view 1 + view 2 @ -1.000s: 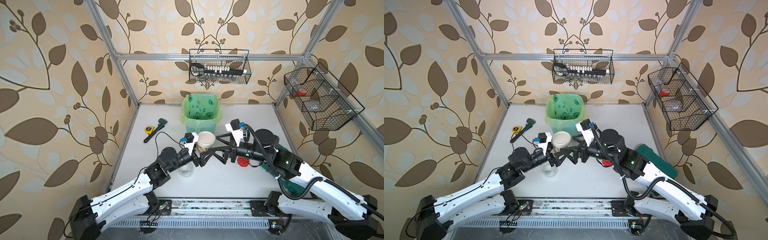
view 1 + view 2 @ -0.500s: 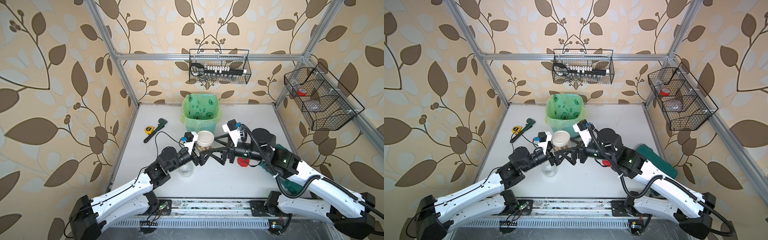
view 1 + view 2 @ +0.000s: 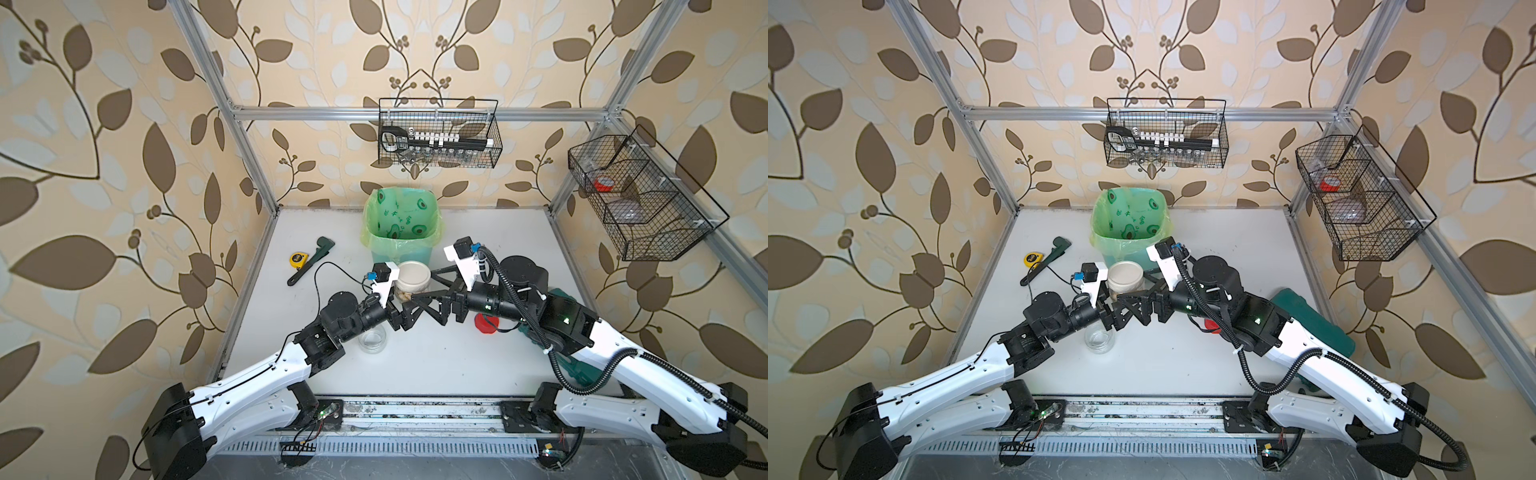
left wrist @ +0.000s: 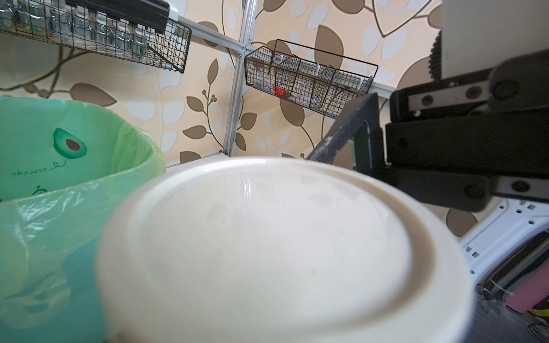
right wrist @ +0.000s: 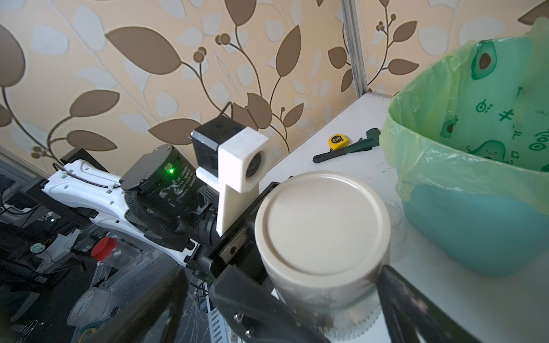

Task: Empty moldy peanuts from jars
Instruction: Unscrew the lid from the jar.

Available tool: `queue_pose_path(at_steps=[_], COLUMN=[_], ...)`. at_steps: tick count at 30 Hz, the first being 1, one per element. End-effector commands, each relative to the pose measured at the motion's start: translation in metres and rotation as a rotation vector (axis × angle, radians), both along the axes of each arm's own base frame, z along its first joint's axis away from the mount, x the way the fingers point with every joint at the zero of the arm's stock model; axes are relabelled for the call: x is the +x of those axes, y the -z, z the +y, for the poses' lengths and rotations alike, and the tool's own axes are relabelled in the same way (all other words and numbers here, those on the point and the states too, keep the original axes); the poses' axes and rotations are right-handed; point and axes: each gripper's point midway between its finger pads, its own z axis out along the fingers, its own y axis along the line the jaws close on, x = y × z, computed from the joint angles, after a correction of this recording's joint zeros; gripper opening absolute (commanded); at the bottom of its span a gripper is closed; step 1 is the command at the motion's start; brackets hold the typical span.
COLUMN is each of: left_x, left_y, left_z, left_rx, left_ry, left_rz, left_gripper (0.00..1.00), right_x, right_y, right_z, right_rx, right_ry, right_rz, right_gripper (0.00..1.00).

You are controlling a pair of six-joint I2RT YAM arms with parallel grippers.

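**Left gripper (image 3: 402,309) has the peanut jar, right gripper (image 3: 424,286) wide open around it**

Top views: the left gripper is clamped on the glass body of the beige-lidded jar (image 3: 412,273), right in front of the green bin (image 3: 388,253). You can see the moldy peanuts (image 3: 403,296) through the glass, low in the jar. The right gripper comes in from the opposite side with its jaws spread wide, one finger either side of the jar. Can't tell if they actually touch it. An empty jar (image 3: 372,338) with no lid stands on the table (image 3: 415,365) near the left gripper, and a red lid (image 3: 486,324) lies near the right one. It looks the same in both top views.

Left wrist: the beige lid (image 4: 267,252) fills most of the frame and it's pretty blurry. The bin is just beside it, and one of the right gripper's fingers (image 4: 350,139) pokes up behind the lid.

Right wrist: the lid again, dead centre between the right fingers (image 5: 416,306), with the left gripper tight against the jar's far side. A tape measure (image 5: 338,140) sits on the table farther back.
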Motion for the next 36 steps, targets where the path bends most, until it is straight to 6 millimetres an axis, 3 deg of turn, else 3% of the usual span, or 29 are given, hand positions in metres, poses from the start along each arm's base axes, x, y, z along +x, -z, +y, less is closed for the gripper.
queue_pose_path(at_steps=[1,13,21,36], left_x=[-0.013,-0.017,-0.022,-0.027], left_y=[-0.027,-0.032,-0.037,-0.042], left_z=[-0.003,0.004,0.010,0.020], left_rx=[-0.071,-0.078,-0.096,-0.116], left_ry=[0.065,0.056,0.057,0.034], left_rz=[-0.073,-0.084,-0.100,-0.121], left_gripper=[0.00,0.00,0.00,0.00], right_x=[0.000,0.012,0.028,0.048], right_y=[-0.002,0.012,0.018,0.035], right_z=[0.004,-0.002,-0.023,-0.058], right_rx=[-0.013,-0.108,-0.107,-0.133], right_ry=[-0.006,0.095,0.216,0.285], right_rz=[-0.026,-0.043,-0.022,0.029], right_gripper=[0.99,0.99,1.00,1.00])
